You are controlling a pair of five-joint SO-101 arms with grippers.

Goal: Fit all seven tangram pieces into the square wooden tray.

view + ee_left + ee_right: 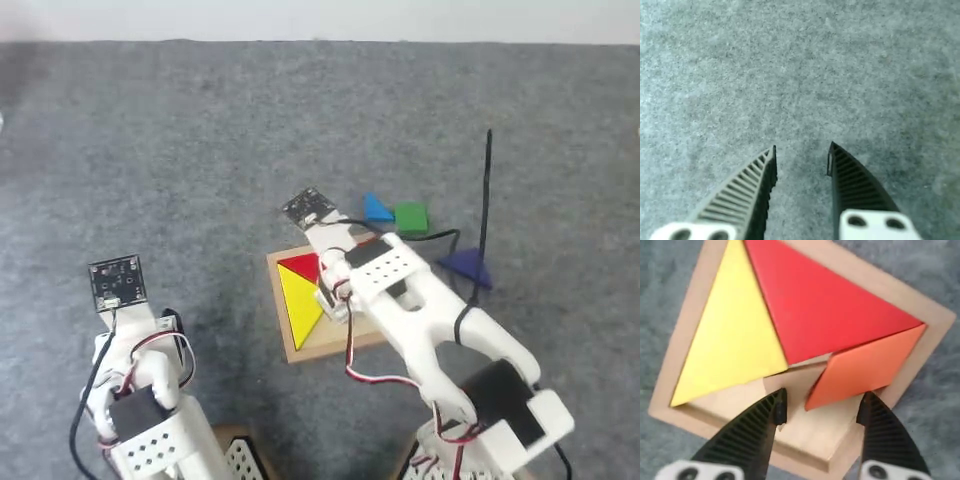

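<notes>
Right gripper (823, 393): wide, over orange piece (865, 367) in wooden tray (322, 348), mid-frame.
Left gripper (802, 149): wide, above carpet (790, 60), lower left.
Loose: blue piece (377, 208), green piece (410, 217), purple piece (466, 265).

No readable text, labels or numbers.

A fixed camera high above looks down over the grey mat (200, 130) and wooden tray (300, 350); the right wrist camera hangs close over that same tray, the left wrist camera close over the mat
</notes>
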